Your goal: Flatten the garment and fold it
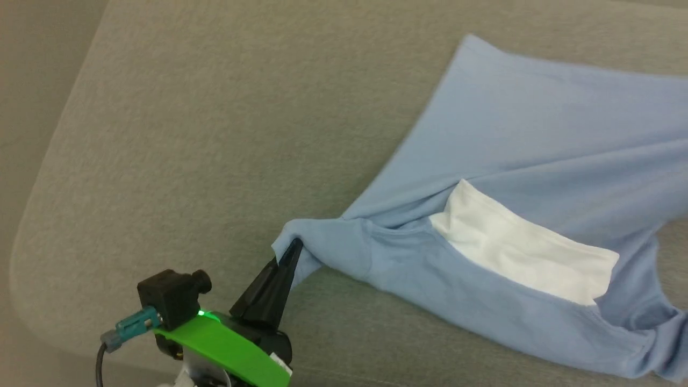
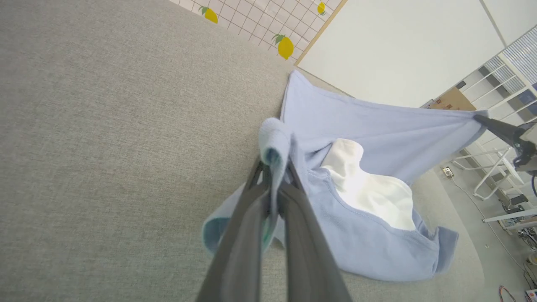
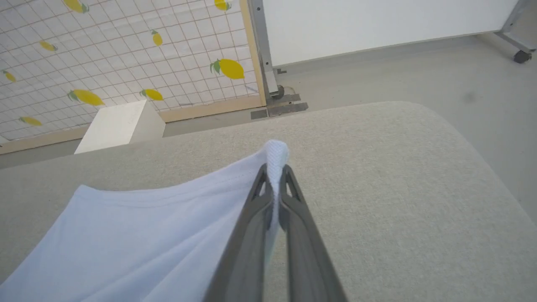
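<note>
The garment (image 1: 537,134), a light blue T-shirt, lies spread across the grey padded table (image 1: 215,134), with a white cloth (image 1: 524,244) showing inside its neck opening. My left gripper (image 1: 293,248) is shut on a bunched sleeve end at the shirt's near-left corner; in the left wrist view that fold (image 2: 275,144) sticks up between the fingers. My right gripper (image 3: 275,170) is shut on another edge of the garment (image 3: 138,235), held taut above the table. In the left wrist view the right gripper (image 2: 478,118) pinches the far corner.
The table's rounded corner (image 1: 32,252) and front edge lie close to my left gripper. Beyond the table stand a lemon-patterned tiled panel (image 3: 126,54), a white box (image 3: 119,126), a white wall and metal racks (image 2: 503,167) on the grey floor.
</note>
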`<state>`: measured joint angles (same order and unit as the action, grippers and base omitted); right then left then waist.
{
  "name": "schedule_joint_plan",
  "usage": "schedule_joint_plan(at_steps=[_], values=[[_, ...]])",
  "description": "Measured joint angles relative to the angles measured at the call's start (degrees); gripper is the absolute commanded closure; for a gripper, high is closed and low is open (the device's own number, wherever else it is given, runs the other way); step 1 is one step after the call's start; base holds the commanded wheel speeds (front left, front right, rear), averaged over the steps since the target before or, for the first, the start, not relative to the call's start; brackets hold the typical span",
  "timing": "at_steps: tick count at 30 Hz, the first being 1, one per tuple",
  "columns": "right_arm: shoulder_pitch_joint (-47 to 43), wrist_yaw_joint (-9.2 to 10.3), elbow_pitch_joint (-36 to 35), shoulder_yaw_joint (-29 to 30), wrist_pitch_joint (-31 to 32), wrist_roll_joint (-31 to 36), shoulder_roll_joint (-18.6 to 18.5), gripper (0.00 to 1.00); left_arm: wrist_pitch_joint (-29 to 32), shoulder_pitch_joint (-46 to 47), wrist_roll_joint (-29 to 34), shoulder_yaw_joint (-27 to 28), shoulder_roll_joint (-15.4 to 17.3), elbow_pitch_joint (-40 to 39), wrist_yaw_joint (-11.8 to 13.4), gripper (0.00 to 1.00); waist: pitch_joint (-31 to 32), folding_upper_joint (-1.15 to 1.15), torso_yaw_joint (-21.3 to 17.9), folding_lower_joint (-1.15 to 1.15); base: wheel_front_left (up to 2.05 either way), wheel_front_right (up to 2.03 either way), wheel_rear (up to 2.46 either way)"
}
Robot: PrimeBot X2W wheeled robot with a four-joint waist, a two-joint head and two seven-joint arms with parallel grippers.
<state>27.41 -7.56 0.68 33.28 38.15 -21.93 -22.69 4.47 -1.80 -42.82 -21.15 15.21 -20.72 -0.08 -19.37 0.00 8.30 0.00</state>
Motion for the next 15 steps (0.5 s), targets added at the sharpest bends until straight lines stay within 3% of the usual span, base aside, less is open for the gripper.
schedule_joint_plan(at_steps=[7,11,15], values=[[-17.63,0.00,-13.68,10.27,3.72,-4.03,8.71,1.00,0.83,-2.02,-1.13,0.32,1.00,-1.41,0.74,1.00,3.99,0.00,-5.27,0.00,0.00,0.00,0.00],[-25.73,0.00,-15.95,11.01,4.95,-5.33,15.05,1.00,1.66,-2.99,-1.55,0.27,1.36,-2.04,1.25,1.00,5.49,0.00,-8.08,0.00,0.00,0.00,0.00],[-30.92,0.01,-14.70,8.87,4.65,-4.81,17.24,1.00,2.48,-3.00,-1.56,0.09,1.77,-2.48,1.51,1.00,6.45,0.00,-10.06,0.00,0.00,0.00,0.00]])
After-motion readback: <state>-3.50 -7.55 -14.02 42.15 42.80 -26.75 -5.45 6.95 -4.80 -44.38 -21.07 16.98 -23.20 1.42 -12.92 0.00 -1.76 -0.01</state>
